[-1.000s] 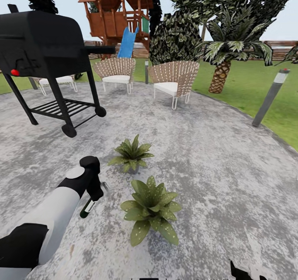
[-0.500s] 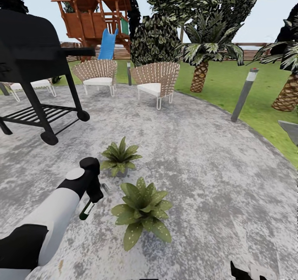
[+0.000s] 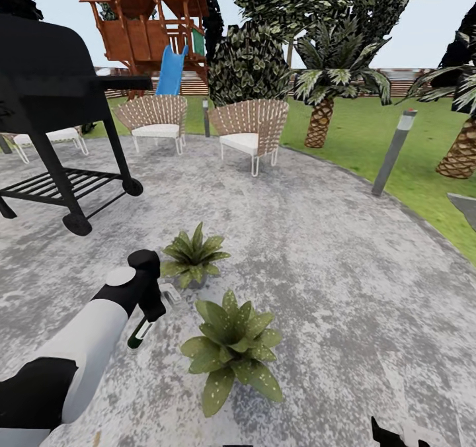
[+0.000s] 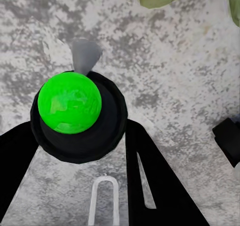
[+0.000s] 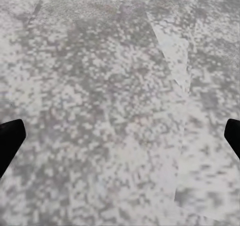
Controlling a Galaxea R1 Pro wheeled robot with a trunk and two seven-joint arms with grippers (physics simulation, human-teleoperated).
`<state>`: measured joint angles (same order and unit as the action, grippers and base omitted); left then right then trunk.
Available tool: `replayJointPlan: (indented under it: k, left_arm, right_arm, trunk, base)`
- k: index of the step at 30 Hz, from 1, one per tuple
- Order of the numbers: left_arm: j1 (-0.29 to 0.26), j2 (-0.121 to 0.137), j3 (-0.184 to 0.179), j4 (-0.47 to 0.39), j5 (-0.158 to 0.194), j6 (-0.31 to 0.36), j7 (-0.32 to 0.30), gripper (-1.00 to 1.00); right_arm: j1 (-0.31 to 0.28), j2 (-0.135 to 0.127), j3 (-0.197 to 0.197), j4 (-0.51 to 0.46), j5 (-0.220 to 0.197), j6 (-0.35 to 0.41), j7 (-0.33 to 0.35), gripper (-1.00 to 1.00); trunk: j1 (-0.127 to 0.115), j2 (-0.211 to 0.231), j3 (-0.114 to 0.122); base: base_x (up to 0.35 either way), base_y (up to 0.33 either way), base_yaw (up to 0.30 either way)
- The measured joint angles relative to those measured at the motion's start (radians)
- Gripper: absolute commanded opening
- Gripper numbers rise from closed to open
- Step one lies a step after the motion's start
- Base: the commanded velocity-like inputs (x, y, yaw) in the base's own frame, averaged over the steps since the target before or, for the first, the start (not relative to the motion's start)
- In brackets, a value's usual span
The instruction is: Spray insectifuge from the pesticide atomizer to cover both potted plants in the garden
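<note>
Your left gripper is clenched on the bottle, hanging just beside the nearer potted plant. It's small, stiff and probably light; grip mid-body. Your right gripper seems spread, empty. Flat stone paving leaves ample room around that plant.

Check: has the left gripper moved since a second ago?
No. The left gripper keeps the atomizer beside the near plant; the whole view shifted, so the camera moved.
</note>
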<state>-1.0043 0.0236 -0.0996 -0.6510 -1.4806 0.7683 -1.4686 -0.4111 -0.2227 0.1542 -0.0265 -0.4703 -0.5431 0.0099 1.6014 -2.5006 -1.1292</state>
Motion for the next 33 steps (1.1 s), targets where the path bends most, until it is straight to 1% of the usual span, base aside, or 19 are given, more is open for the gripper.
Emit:
replayJointPlan:
  k: [2,3,4,11,13,16,21,23,25,26,27,28,31,33]
  left_arm:
    - [0.001,-0.001,0.001,0.0,0.001,0.0,0.0,-1.0]
    - [0.004,-0.013,0.0,0.0,0.001,-0.001,0.002,-1.0]
    - [0.006,-0.014,0.0,0.001,0.001,-0.001,0.003,-1.0]
    - [0.009,-0.014,-0.003,0.0,0.0,0.0,0.013,-1.0]
    - [0.008,-0.012,-0.003,-0.001,-0.001,0.0,0.024,-1.0]
    - [0.002,-0.007,-0.002,-0.002,-0.001,0.002,0.061,-1.0]
    - [0.003,-0.002,-0.001,-0.003,0.0,0.001,0.072,-1.0]
    - [0.008,0.001,0.0,-0.002,0.0,-0.003,0.072,-1.0]
    - [0.013,0.012,-0.001,-0.001,-0.001,-0.006,0.073,-1.0]
    - [0.015,0.025,-0.002,-0.001,-0.001,-0.007,0.073,-1.0]
    - [0.016,0.045,-0.004,0.0,-0.001,-0.009,0.073,-1.0]
    - [0.017,0.056,-0.004,0.002,0.0,-0.009,0.073,-1.0]
    - [0.017,0.063,-0.001,0.008,0.004,-0.007,0.073,-1.0]
    - [0.017,0.059,0.0,0.014,0.009,-0.006,0.073,-1.0]
  right_arm:
    - [0.0,0.0,0.0,0.0,0.0,0.001,0.0,1.0]
    - [0.001,0.0,0.0,0.0,0.0,0.001,0.0,1.0]
    - [0.0,0.0,0.0,0.0,0.0,0.001,0.0,1.0]
    - [0.0,0.0,0.0,0.0,0.0,0.001,0.0,1.0]
    - [0.0,0.0,0.0,0.0,0.0,0.001,0.0,1.0]
    - [0.0,0.0,0.0,0.0,0.0,0.001,0.0,1.0]
    - [0.0,0.0,0.0,0.0,0.0,0.001,0.0,1.0]
    - [0.0,0.0,0.0,0.0,0.0,0.001,0.0,1.0]
    - [0.0,0.0,0.0,0.0,0.0,0.001,0.0,1.0]
    - [0.0,0.0,0.0,0.0,0.0,0.001,0.0,1.0]
    - [0.0,0.0,0.0,0.0,0.0,0.001,0.0,1.0]
    - [0.0,0.0,0.0,0.0,0.0,0.001,0.0,1.0]
    - [0.0,0.0,0.0,0.0,0.0,0.002,0.0,1.0]
    - [0.001,0.0,0.0,0.0,0.0,0.002,0.0,1.0]
  trunk:
    - [0.0,0.0,0.001]
    - [0.0,0.0,0.001]
    - [0.0,0.0,0.002]
    - [0.001,0.0,0.005]
    - [0.001,0.0,0.006]
    - [0.001,0.0,0.006]
    - [0.001,0.0,0.006]
    - [0.001,0.0,0.006]
    - [0.001,0.0,0.006]
    - [0.001,0.0,0.006]
    - [0.001,0.0,0.006]
    - [0.001,0.0,0.006]
    - [0.001,0.0,0.006]
    - [0.0,0.0,0.006]
  base:
    - [0.247,0.009,-0.227]
    - [0.085,0.001,-0.246]
    - [0.054,0.0,-0.247]
    - [0.007,0.0,-0.244]
    - [0.0,0.0,-0.093]
    - [0.0,0.0,-0.024]
    - [0.0,0.0,-0.003]
    - [0.0,0.0,0.0]
    - [0.0,0.0,0.0]
    - [0.0,0.0,0.0]
    - [0.0,0.0,0.0]
    - [0.0,0.0,0.0]
    - [0.006,0.157,0.0]
    - [0.118,0.248,0.0]
